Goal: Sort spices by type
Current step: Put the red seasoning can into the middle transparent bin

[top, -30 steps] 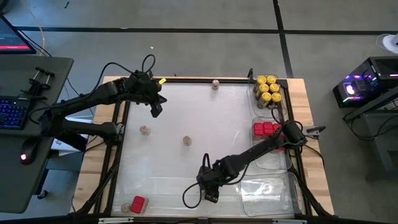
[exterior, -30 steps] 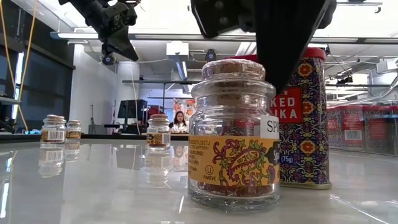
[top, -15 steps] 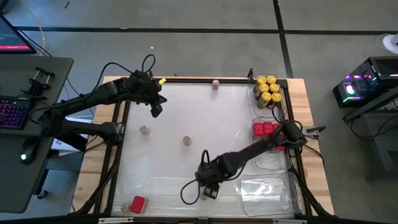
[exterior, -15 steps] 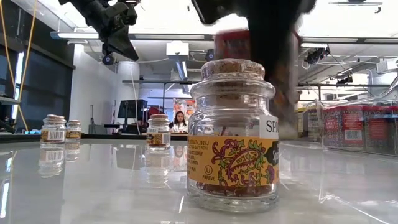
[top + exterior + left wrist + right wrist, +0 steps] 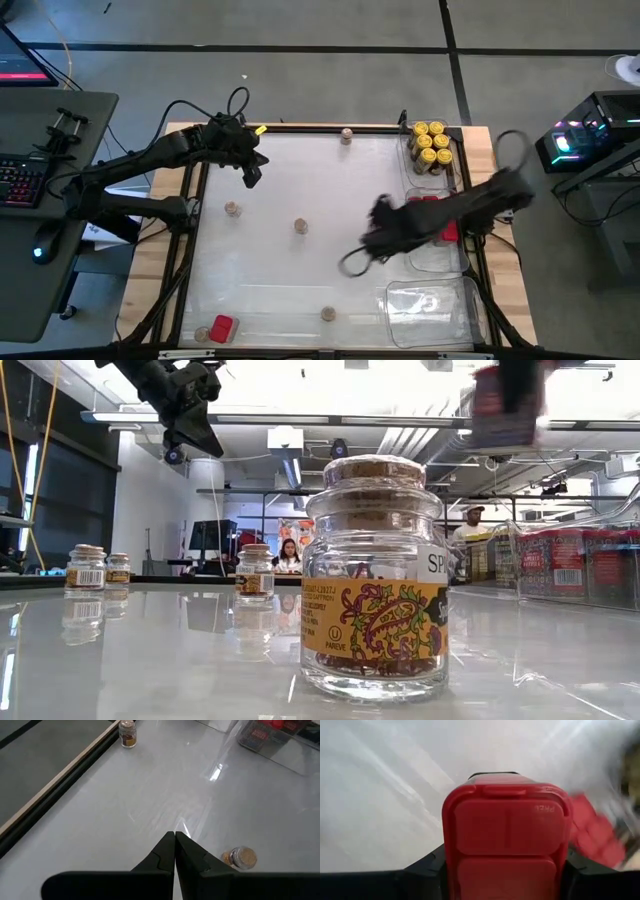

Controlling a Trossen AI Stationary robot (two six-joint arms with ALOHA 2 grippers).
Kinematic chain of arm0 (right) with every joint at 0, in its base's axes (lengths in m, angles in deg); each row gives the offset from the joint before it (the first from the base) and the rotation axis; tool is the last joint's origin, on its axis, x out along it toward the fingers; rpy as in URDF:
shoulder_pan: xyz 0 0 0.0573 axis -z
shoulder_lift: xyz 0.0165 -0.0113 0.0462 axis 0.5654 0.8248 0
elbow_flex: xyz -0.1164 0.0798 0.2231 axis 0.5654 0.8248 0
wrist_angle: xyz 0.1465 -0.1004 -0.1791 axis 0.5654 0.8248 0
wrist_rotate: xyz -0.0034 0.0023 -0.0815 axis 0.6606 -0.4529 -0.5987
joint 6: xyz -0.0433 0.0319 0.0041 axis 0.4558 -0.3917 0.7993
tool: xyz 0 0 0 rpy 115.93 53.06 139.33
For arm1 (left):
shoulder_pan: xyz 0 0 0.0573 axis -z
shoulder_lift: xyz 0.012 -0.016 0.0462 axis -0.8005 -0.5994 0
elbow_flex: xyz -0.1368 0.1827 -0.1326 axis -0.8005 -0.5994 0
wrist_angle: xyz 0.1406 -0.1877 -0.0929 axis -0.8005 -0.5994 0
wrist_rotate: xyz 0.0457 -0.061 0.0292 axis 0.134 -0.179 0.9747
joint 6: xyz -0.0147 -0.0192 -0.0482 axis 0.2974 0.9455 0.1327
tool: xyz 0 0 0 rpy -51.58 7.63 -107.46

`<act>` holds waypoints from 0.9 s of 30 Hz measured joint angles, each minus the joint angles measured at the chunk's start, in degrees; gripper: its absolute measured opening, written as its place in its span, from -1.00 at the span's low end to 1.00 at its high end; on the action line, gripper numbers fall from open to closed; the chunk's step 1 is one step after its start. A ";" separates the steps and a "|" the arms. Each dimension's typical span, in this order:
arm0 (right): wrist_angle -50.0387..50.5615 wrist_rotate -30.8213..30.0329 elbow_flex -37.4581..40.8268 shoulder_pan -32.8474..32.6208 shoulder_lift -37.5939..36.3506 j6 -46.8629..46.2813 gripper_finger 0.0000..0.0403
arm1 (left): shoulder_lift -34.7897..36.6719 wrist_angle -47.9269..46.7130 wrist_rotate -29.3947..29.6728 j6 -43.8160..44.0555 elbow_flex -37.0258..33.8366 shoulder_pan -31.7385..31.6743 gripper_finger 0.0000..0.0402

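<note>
Right wrist view shows a red tin (image 5: 506, 837) clamped between the right end effector's (image 5: 505, 865) dark fingers, carried above the bench (image 5: 300, 170) near the red tins (image 5: 428, 206) in the clear tray (image 5: 440, 255). Its arm stretches in from the bench's right edge. The left end effector (image 5: 174, 851), pressed closed and empty, hovers near the far left corner.

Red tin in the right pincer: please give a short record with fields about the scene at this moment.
right pincer: shut on red tin, lifted above the table, near the trays
left pincer: shut, empty, raised over the far left corner
yellow-lid jars: grouped in the far right tray
cork-top jar: standing on the table, near edge
</note>
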 joint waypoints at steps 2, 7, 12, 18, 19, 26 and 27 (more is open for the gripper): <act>-0.73 0.26 6.82 -1.33 -6.67 -9.71 -0.03 | 0.00 -0.01 -0.02 0.74 0.00 0.00 -1.00; -1.70 8.62 23.45 -6.45 -21.31 -35.11 -0.03 | 0.00 -0.03 -0.02 1.16 0.00 -0.01 -1.00; -9.61 9.18 34.92 -8.95 -30.76 -48.72 -0.03 | 0.00 -0.03 -0.02 1.13 0.00 -0.01 -1.00; -13.15 11.19 43.65 -7.27 -33.47 -51.20 -0.03 | -0.02 0.82 0.12 1.13 0.00 -0.01 -1.00; -13.90 11.14 44.43 -6.81 -33.56 -51.17 -0.03 | -0.02 1.25 0.13 1.13 0.00 -0.01 -1.00; -16.14 11.41 47.76 -3.79 -33.61 -50.79 -0.03 | -0.02 2.28 0.17 1.13 0.00 -0.01 -1.00; -16.15 11.41 48.13 -3.51 -33.61 -50.80 -0.03 | -0.02 2.51 0.23 1.13 0.00 0.01 -1.00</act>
